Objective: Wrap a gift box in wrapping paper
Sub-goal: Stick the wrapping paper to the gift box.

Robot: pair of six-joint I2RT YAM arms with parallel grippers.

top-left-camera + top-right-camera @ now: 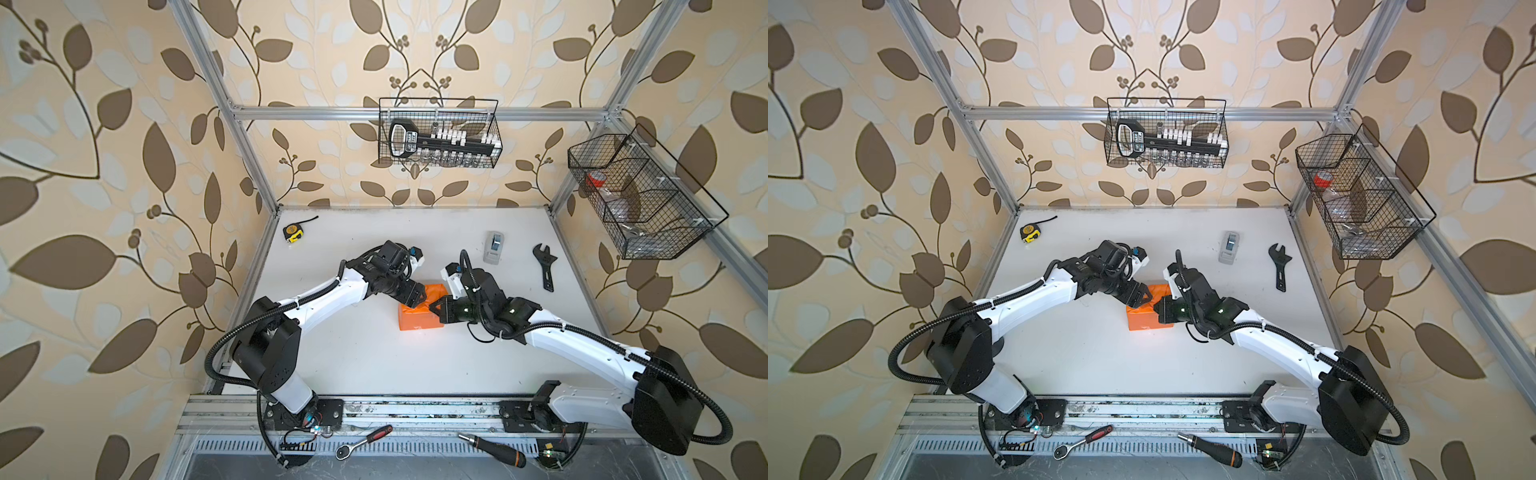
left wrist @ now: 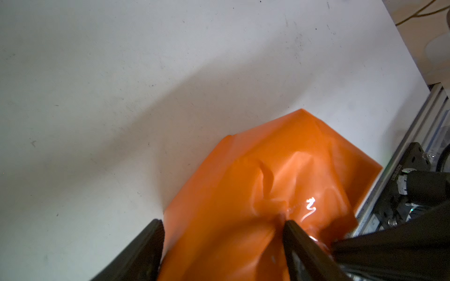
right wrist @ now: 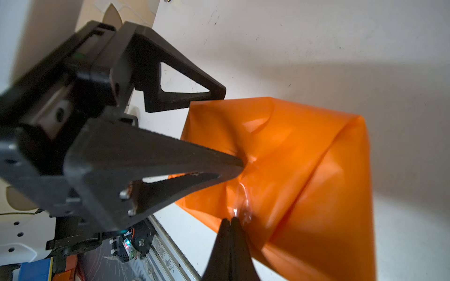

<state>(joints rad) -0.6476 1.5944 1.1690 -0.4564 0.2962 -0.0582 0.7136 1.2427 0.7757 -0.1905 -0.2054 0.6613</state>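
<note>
My right gripper [image 3: 230, 219], clenched, presses the wrapping paper [image 3: 304, 158]; my left gripper [image 2: 222, 222] is spread, one finger [image 2: 304, 243] on the fold. Lifting either early would likely let it spring open.

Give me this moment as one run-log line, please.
left gripper: open, one finger pressing wrapping paper | right gripper: shut, tips at paper | gift box: hidden under paper

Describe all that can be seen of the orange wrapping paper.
The wrapping paper is plain orange, glossy and creased, folded into a boxy parcel lying on the white table; what it covers is hidden. The open left pincer presses one finger into its top. The shut right pincer touches it by a shiny spot.
</note>
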